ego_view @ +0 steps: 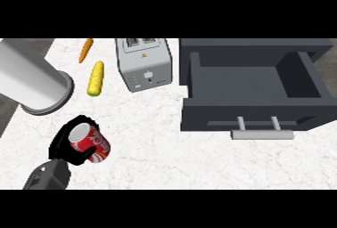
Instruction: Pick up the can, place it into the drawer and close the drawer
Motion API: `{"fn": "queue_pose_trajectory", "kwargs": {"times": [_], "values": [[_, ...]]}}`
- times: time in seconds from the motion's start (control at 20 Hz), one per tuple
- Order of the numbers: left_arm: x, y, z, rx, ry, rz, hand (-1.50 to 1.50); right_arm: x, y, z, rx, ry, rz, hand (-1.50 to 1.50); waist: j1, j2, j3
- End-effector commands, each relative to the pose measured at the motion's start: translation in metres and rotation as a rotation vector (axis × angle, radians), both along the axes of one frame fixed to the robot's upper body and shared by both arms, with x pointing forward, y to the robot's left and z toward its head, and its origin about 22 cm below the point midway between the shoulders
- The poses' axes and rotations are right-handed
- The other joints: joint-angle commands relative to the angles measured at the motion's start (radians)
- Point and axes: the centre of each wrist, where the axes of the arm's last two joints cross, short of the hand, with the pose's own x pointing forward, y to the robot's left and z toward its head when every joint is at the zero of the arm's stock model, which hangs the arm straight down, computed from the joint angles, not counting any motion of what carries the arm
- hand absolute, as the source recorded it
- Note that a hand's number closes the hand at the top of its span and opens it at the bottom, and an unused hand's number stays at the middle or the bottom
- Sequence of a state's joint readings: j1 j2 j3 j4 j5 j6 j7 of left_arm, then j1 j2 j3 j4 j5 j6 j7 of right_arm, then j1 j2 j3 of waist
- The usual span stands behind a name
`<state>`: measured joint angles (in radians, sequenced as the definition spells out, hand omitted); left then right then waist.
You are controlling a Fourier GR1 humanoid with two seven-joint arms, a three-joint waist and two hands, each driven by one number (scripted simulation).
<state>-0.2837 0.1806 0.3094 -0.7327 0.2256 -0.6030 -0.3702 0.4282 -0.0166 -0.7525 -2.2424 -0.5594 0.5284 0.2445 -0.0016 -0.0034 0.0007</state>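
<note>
Red can (92, 145), dark grey drawer (250, 110)

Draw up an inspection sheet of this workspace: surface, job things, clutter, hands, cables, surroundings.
Surface: pale marbled counter.
Job's things: red can, tilted, at lower left; drawer at right, open, nothing seen inside, handle towards the robot.
Clutter: toaster beside the drawer; corn and carrot left of it; big white cylinder at far left.
Hands: left hand curled round the can; right hand not in view.
Cables: nothing seen.
Surroundings: grey area past the counter's left edge.
</note>
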Motion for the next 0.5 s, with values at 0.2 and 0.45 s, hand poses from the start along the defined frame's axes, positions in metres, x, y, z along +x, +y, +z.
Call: {"fn": "queue_pose_trajectory", "kwargs": {"times": [0.2, 0.45], "values": [[0.047, -0.091, 0.036, -0.024, -0.041, 0.251, 1.5, -0.006, 0.004, 0.002, -0.025, -0.011, 0.013, -1.5, -0.007, -0.002, 0.0], [0.054, -0.113, 0.086, 0.017, -0.135, 0.245, 1.5, -0.006, 0.011, 0.008, -0.001, -0.006, -0.004, -1.5, 0.0, -0.002, 0.0]]}}
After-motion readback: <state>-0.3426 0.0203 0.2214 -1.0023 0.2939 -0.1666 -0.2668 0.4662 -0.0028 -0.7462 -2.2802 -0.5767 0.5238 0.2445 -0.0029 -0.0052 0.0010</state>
